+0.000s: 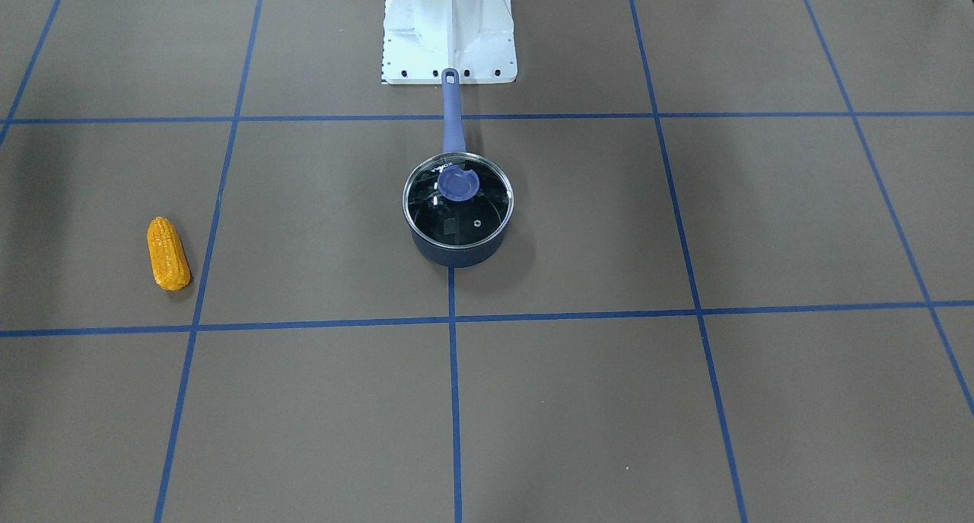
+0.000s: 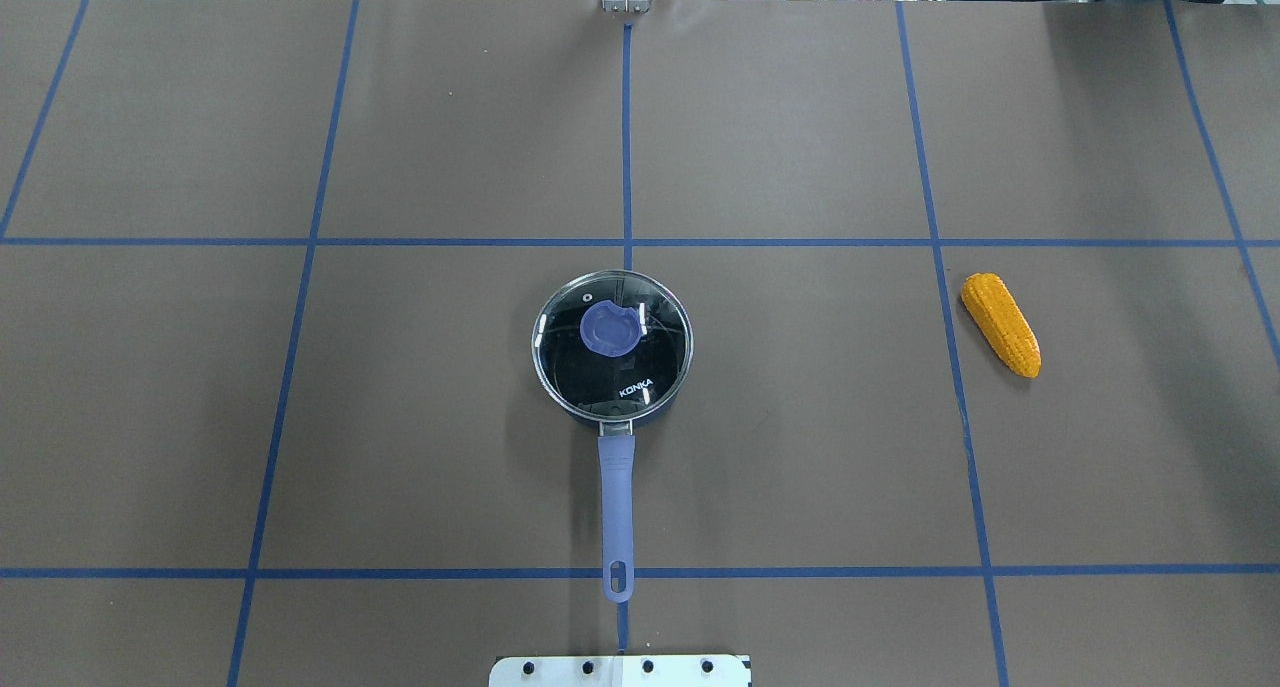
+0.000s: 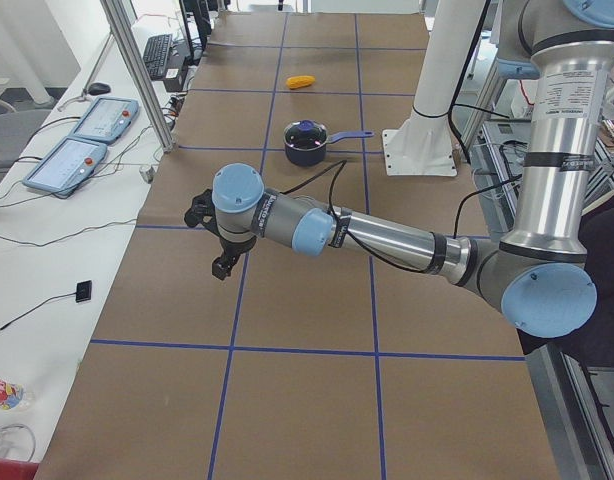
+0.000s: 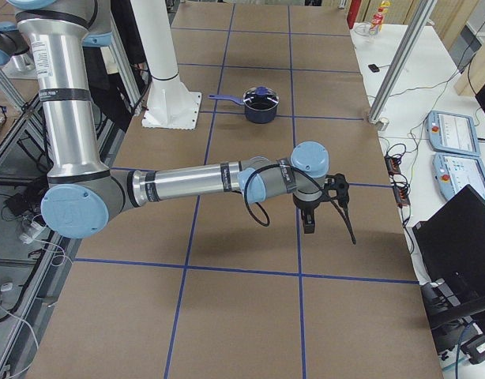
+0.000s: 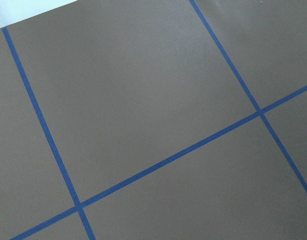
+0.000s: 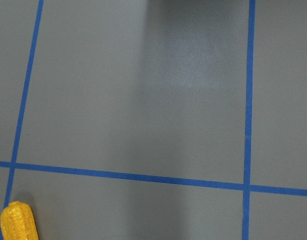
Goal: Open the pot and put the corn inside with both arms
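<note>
Bench [image 2: 450, 147]: brown mat, blue tape grid. Pot [image 1: 455, 256] at centre, lid [image 2: 612, 332] on, handle pointing at white base [image 1: 449, 28]. Corn [image 2: 1000, 324] lies on robot's right, well apart from pot. Left gripper [image 3: 218, 262] and right gripper [image 4: 325, 209] hover over mat near opposite bench ends; both are wide open. Pendants [image 3: 82, 140] on white side desk.

The single readable word is "KONKA", in white capitals on the round glass lid with a blue knob [image 2: 612, 342]. It stands near the lid's rim, on the side towards the long purple-blue handle of the small dark navy saucepan [image 2: 617, 487]. In the front-facing view, pale marks at that spot on the lid [image 1: 458, 203] are too small to read
</note>
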